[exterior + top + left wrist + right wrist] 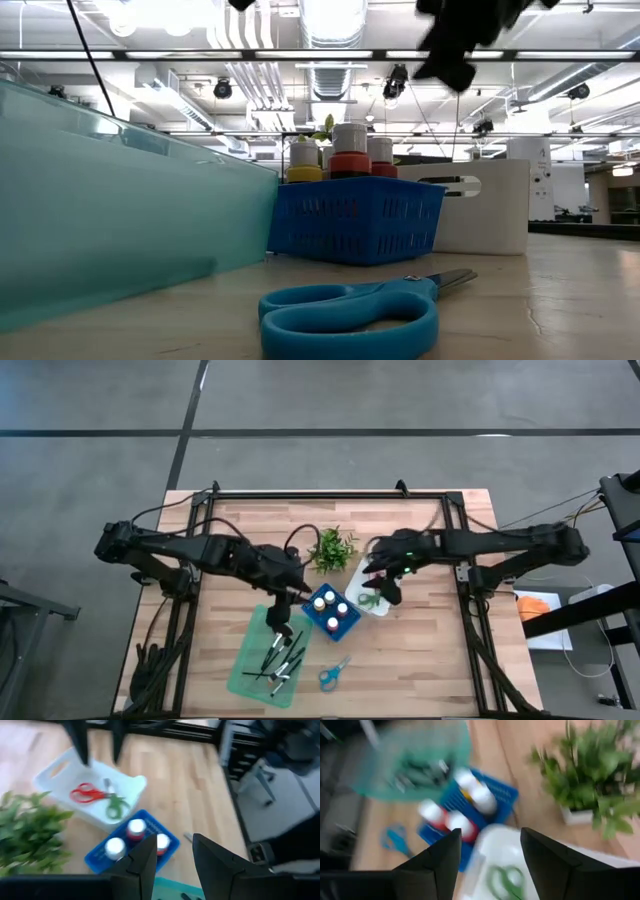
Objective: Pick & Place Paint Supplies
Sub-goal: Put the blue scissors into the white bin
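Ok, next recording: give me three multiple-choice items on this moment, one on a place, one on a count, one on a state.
1. Where do the blue scissors lie?
A. In the white bin
B. On the bare table
C. In the blue basket

2. How many pairs of scissors are in the white bin?
A. None
B. Two
C. Four

3. How does the right gripper stand?
A. Jaws open, holding nothing
B. Shut on a paint bottle
C. Shut on a brush

Answers:
1. B: the high view shows them on the wood beside the teal tray, outside every container.
2. B: the left wrist view shows the red scissors and the green scissors inside it.
3. A: the right wrist view shows its jaws spread over the white bin with nothing between them.
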{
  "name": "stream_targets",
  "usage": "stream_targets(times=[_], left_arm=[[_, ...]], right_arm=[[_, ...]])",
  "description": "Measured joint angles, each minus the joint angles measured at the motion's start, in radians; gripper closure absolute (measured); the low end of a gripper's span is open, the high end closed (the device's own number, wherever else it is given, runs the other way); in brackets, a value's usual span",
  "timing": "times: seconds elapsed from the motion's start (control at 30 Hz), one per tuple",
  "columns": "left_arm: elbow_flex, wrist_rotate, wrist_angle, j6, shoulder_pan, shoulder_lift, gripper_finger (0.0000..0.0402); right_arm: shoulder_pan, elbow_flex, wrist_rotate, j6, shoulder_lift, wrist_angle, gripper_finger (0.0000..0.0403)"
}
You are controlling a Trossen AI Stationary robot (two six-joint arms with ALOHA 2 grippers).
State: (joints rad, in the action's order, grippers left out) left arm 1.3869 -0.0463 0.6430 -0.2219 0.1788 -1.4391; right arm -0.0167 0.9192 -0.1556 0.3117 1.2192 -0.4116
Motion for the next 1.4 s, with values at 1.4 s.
stream_targets(times=[1.4], left_arm=[[0.779,0.022,0.228,-0.373,0.419,-0.732,0.0265]], right_arm=[[0.331,0.072,0.383,0.175,-0.230,0.033,0.0200]])
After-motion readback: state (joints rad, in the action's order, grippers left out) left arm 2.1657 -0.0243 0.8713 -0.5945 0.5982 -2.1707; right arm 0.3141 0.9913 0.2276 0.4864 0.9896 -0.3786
